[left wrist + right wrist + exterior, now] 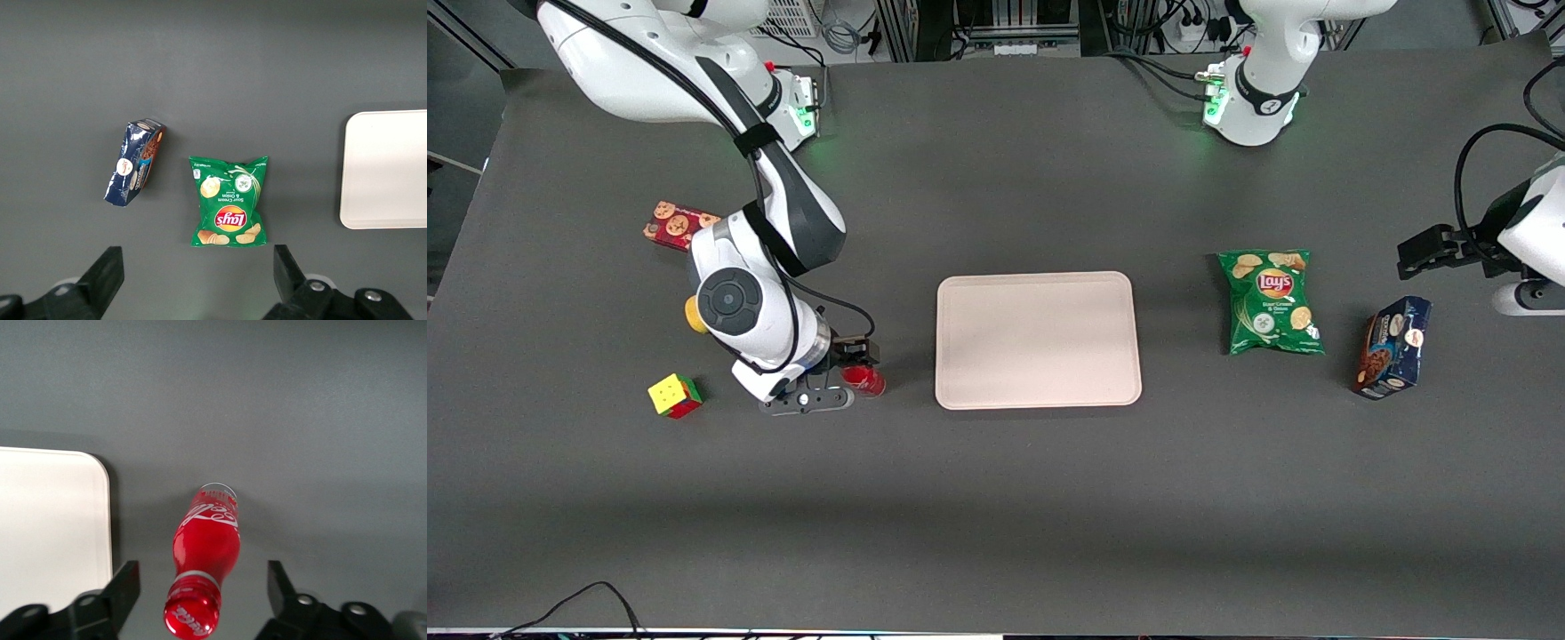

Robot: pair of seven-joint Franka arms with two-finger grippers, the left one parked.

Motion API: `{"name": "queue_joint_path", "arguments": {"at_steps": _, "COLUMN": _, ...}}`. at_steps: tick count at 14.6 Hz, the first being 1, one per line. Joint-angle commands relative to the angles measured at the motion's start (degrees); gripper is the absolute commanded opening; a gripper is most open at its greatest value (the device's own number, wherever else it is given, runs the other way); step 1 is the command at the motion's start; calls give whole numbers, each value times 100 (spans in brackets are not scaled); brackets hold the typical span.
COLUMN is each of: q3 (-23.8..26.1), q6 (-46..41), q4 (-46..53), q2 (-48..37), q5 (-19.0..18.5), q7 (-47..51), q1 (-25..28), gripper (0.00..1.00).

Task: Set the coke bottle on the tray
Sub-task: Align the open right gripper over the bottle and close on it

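place: robotics lab | cues: arms bolted to dark-matted table, equipment racks, cables

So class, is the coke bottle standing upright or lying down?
Upright: the coke bottle stands on the table beside the tray, cap facing the wrist camera, between the open gripper's fingers, untouched.

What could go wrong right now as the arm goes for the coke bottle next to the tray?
The gripper is open around the coke bottle, near its cap. Closing that high on a narrow standing bottle could tip it or let it slip out. The bottle sits nearly centred between the fingers, but if the arm drifts, one finger may touch first and push it sideways. The tray has a raised rim close by; carried too low, the bottle's base could catch on it.
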Motion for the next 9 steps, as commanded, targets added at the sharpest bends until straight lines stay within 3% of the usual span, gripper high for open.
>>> {"name": "queue_joint_path", "arguments": {"at_steps": 1, "q3": 32, "q6": 83, "q4": -233, "q2": -227, "q5": -112, "q7": 173, "q1": -7, "gripper": 67}}
{"name": "queue_joint_path", "arguments": {"at_steps": 3, "q3": 32, "q6": 92, "q4": -241, "q2": -218, "q5": -112, "q7": 182, "q1": -7, "gripper": 58}}
{"name": "queue_joint_path", "arguments": {"at_steps": 8, "q3": 41, "q6": 163, "q4": -250, "q2": -174, "q5": -103, "q7": 182, "q1": 2, "gripper": 56}}
{"name": "queue_joint_path", "arguments": {"at_steps": 9, "q3": 41, "q6": 154, "q4": -250, "q2": -174, "q5": -103, "q7": 182, "q1": 2, "gripper": 48}}
